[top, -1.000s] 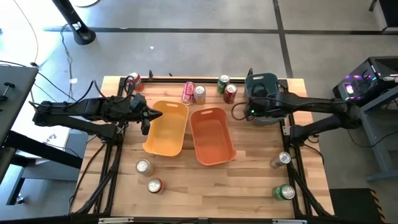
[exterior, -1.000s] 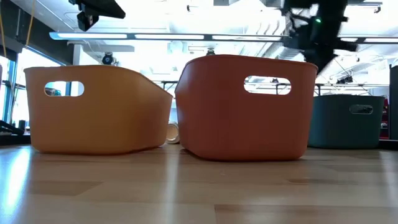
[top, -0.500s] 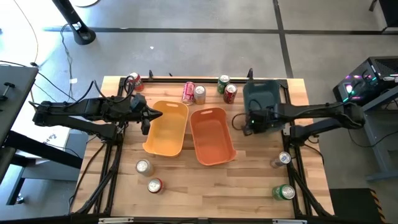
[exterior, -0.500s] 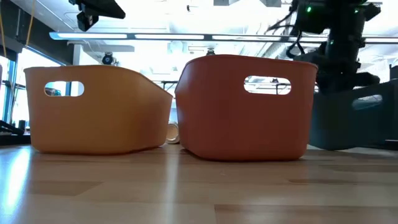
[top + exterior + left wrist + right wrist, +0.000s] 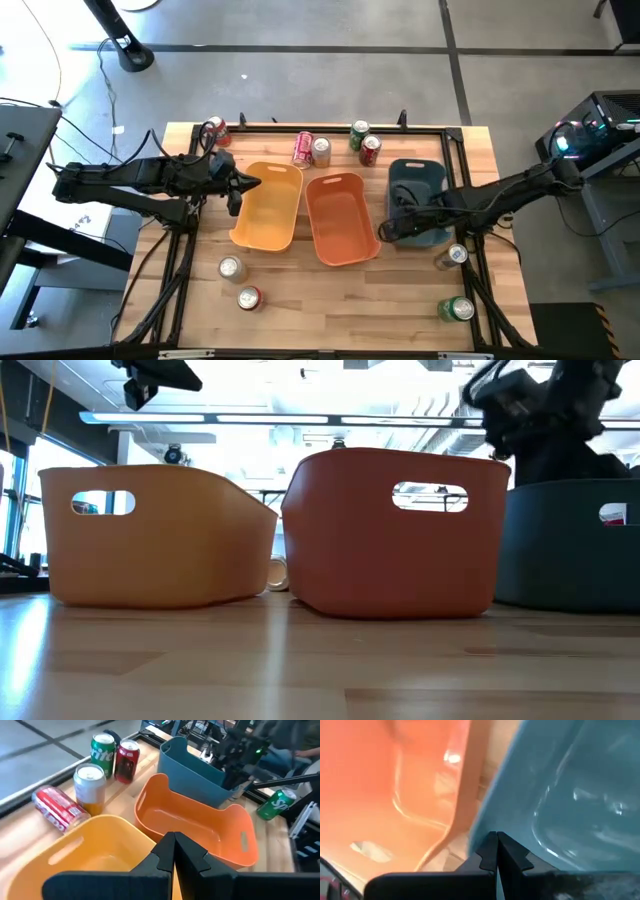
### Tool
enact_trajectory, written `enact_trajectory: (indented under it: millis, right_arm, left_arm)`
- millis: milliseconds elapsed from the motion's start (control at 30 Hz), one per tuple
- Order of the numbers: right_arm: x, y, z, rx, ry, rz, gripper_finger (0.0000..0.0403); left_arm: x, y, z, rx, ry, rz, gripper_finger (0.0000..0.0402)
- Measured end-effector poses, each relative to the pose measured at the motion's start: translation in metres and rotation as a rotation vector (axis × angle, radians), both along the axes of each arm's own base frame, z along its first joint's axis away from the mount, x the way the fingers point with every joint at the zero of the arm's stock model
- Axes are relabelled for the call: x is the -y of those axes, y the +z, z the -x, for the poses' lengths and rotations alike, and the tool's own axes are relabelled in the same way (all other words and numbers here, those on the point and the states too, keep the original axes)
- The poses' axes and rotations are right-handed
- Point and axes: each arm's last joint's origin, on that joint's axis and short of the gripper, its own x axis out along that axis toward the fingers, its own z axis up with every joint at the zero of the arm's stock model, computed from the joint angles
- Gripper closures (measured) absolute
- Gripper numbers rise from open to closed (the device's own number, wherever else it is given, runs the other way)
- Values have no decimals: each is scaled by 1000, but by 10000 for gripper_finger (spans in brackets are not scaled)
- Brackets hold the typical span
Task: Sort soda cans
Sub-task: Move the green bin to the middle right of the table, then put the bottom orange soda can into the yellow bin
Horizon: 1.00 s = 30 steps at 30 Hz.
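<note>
Several soda cans stand or lie on the table: a red one (image 5: 214,130), a pink one on its side (image 5: 303,147), silver (image 5: 321,150), green (image 5: 359,133) and red (image 5: 370,150) along the far edge. Silver (image 5: 231,267) and red (image 5: 249,298) sit near left, silver (image 5: 452,257) and green (image 5: 457,309) near right. My left gripper (image 5: 238,188) is shut above the yellow bin (image 5: 270,210). My right gripper (image 5: 388,230) is shut at the teal bin (image 5: 420,185). My left gripper hovers above the yellow bin's left rim (image 5: 243,200), coming level from the table's left. The shut fingertips show in its wrist view. The bin rests on the table. My right gripper pinches the teal bin's rim (image 5: 487,827) at its near left corner (image 5: 395,235), one finger inside and one outside. The bin's base sits on the table (image 5: 570,595).
An orange bin (image 5: 340,215) stands between the yellow and teal bins, close to both. A black frame rail (image 5: 300,127) runs along the far edge. Bare wood (image 5: 340,300) lies between the near cans.
My right gripper has moved toward the near edge and drawn the teal bin along. The bin has slid from the far right corner to a spot right beside the orange bin.
</note>
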Motion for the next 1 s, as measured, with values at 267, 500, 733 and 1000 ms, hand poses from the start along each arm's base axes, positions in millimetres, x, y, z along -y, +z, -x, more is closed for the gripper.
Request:
enact_trajectory:
  millis: [267,500,733,1000]
  right_arm:
    - [8,48,-6,67,-22,238,403]
    - [26,79,-9,97,-67,389,403]
    - [45,89,-20,203,-178,415,403]
    - [58,93,-31,240,-123,521,402]
  left_arm:
    - [-11,22,3,34,47,-154,401]
    - [-25,38,11,-61,54,-241,379]
    - [-35,35,3,-154,61,-296,304]
    - [-28,21,-10,-178,-83,-4,215]
